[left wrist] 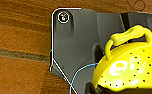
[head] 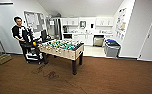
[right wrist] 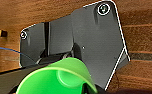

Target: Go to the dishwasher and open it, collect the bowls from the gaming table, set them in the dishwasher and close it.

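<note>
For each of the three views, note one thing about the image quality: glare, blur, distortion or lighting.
Head view: wide-angle bending, the door frame at the side leans; the far kitchen is washed out around the dishwasher. Left wrist view: white glare patches on the yellow bowl, which is cut off by the frame. Right wrist view: the green bowl is soft and very close; the brown floor is smeared.

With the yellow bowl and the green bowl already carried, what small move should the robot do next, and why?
Probably drive forward past the right of the table-football table toward the dishwasher. The yellow bowl and the green bowl show close at the wrists, and the dishwasher is still far across the room.
</note>
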